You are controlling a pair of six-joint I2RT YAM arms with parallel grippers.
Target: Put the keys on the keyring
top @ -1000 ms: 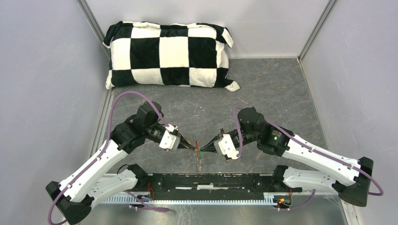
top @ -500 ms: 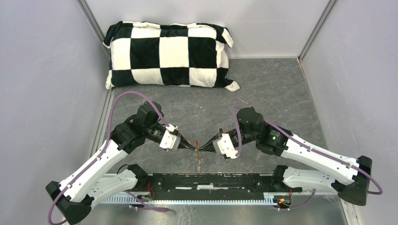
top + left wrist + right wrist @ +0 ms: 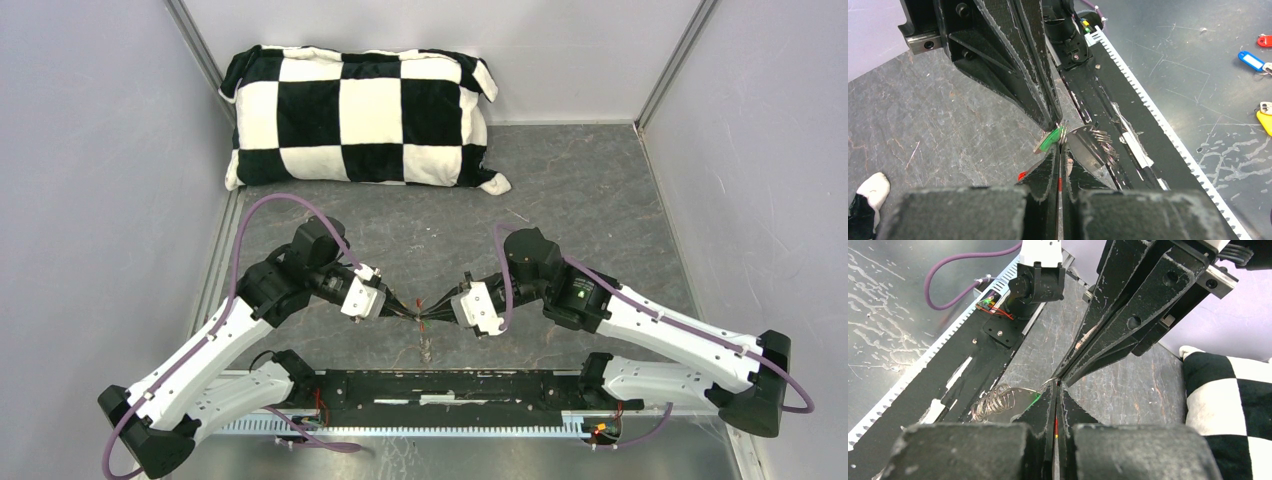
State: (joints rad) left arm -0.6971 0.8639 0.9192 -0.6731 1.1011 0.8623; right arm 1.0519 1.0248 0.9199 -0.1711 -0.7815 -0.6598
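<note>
Checkered pillow (image 3: 360,115) lies at the far wall, well apart. Black rail (image 3: 450,385) sits near, below the tips. Both arms are bent elbow-out. Left claw (image 3: 408,312) and right claw (image 3: 432,312) meet tip to tip mid-table, both pressed together; what they pinch is unclear. Green key (image 3: 1049,141) and ring (image 3: 1064,131) sit at the tips, wire coil (image 3: 1098,142) just beside. Side walls stand apart from both elbows.

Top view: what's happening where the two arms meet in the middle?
The left claw and right claw are both shut, tip to tip above the table, at one small cluster: the green key and the keyring. Which claw holds which piece can't be told.
</note>
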